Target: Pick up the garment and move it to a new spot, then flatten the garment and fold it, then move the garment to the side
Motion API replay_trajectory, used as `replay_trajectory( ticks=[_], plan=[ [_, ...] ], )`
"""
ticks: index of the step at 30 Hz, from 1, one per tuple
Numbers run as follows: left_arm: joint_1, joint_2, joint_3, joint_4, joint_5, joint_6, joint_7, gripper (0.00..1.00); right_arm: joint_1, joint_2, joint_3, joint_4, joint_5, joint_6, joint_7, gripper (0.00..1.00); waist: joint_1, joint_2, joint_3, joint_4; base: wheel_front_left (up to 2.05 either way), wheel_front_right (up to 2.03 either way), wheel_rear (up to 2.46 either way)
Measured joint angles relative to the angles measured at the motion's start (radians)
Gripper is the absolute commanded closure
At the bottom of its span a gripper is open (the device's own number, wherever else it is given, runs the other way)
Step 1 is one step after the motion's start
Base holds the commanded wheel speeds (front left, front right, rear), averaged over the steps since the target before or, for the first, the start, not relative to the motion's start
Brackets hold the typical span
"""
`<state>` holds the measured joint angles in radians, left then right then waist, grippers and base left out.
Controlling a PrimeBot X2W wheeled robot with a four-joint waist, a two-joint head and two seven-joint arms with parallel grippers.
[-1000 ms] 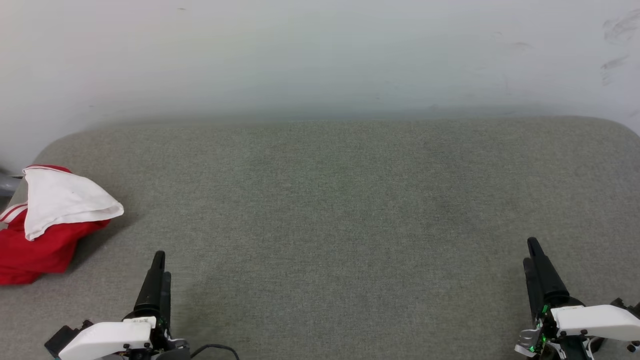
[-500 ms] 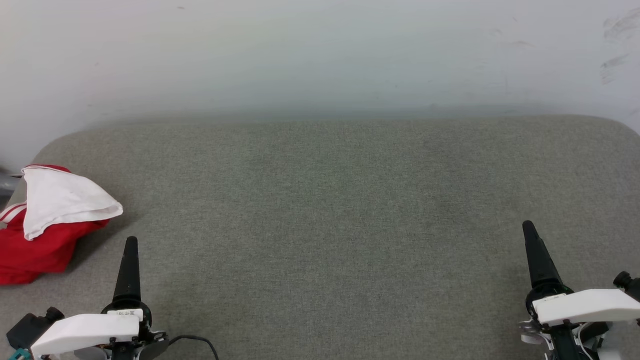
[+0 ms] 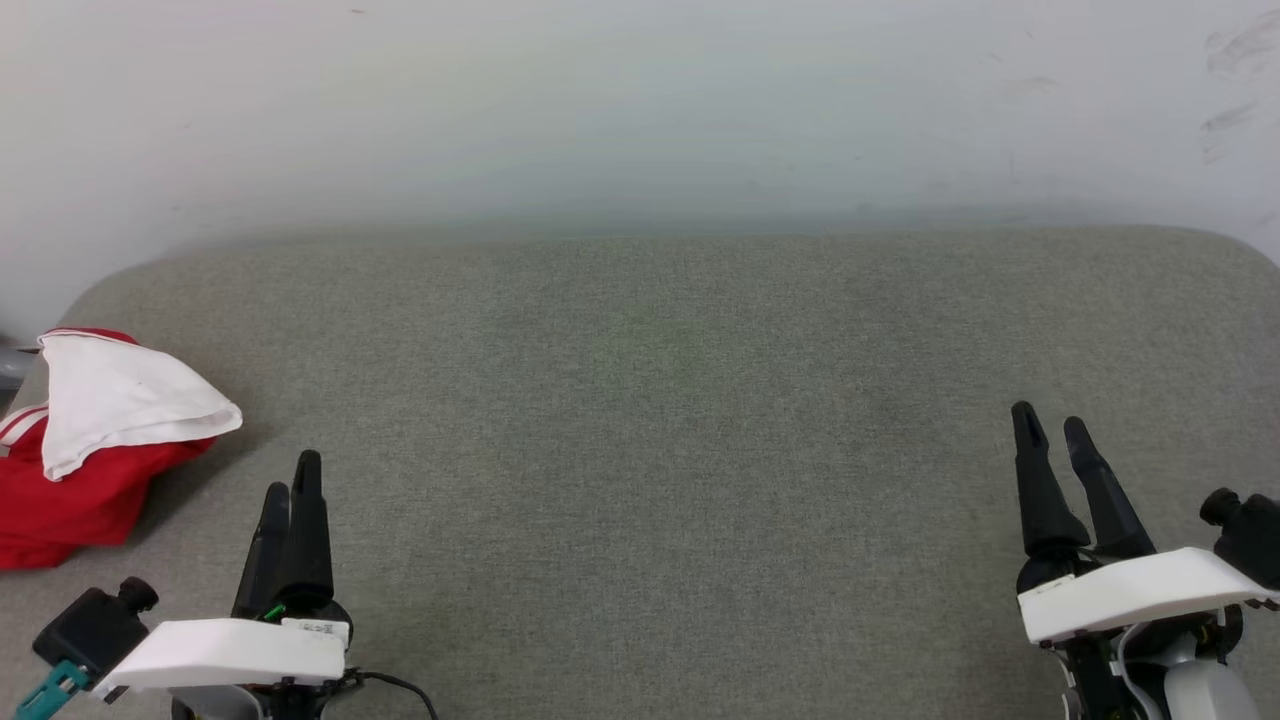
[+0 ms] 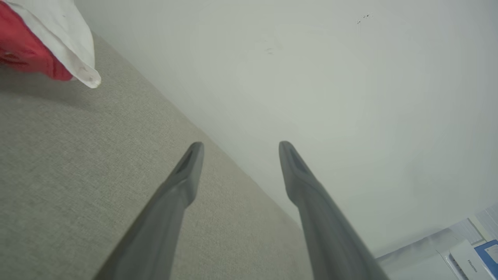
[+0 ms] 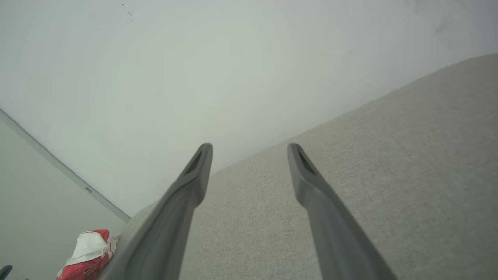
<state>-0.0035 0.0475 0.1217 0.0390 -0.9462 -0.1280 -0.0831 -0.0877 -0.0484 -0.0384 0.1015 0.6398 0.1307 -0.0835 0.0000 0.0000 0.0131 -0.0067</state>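
- We see the garment (image 3: 95,450) lying in a crumpled heap at the left edge of the grey fabric-covered worktop (image 3: 640,450). It sits about midway between the near and far sides, and the picture's border cuts off part of it.
- A white sleeve is draped over the top of the heap, with red cloth bunched beneath it and a strip of red-white trim showing on its left side. We cannot see any lettering.
- The left gripper (image 3: 291,478) hovers over the near left part of the worktop, near the garment but not touching it.
- In the left wrist view, the left gripper (image 4: 241,146) has its two dark fingers clearly parted with nothing between them. The garment (image 4: 46,39) sits in that view's upper left corner.
- The right gripper (image 3: 1049,418) is at the near right part of the worktop, well apart from the garment.
- In the right wrist view, the right gripper (image 5: 249,147) is spread just as wide and holds nothing. The garment (image 5: 87,252) shows small and distant at the lower left.
- Both sets of fingers point toward the pale wall (image 3: 640,100) that rises behind the worktop's far edge.
- We find only bare grey fabric on the worktop between the two grippers.
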Motion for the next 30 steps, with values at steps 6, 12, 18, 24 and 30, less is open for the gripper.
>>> replay_trajectory(
  ticks=[6,12,18,24,30],
  plan=[
    [0.007,0.0,-0.036,-0.032,0.151,0.0,-0.019,0.0,0.0,0.0,0.017,-0.012,-0.125,0.0,-0.019,0.0,0.0,0.0,0.001,-0.002,0.0,0.0,0.0],
    [0.019,0.0,-0.077,-0.065,0.292,0.0,-0.036,0.0,0.0,0.0,0.02,-0.016,-0.229,0.0,-0.035,0.0,0.0,0.0,0.002,-0.004,0.0,0.0,0.0],
    [0.027,0.002,-0.11,-0.097,0.43,0.014,-0.054,0.0,0.0,0.0,0.014,-0.013,-0.346,0.0,-0.055,0.0,0.0,0.0,0.001,-0.006,0.0,0.0,0.0],
    [0.037,0.012,-0.143,-0.106,0.501,0.032,-0.07,0.0,-0.001,0.0,0.017,-0.014,-0.416,0.0,-0.067,0.0,0.0,0.0,0.002,-0.008,0.0,0.0,0.0],
    [0.042,0.032,-0.179,-0.087,0.577,0.07,-0.084,0.0,-0.008,0.0,0.023,-0.018,-0.498,0.0,-0.084,0.0,0.0,0.0,0.003,-0.01,0.0,0.0,0.0]
  ],
)
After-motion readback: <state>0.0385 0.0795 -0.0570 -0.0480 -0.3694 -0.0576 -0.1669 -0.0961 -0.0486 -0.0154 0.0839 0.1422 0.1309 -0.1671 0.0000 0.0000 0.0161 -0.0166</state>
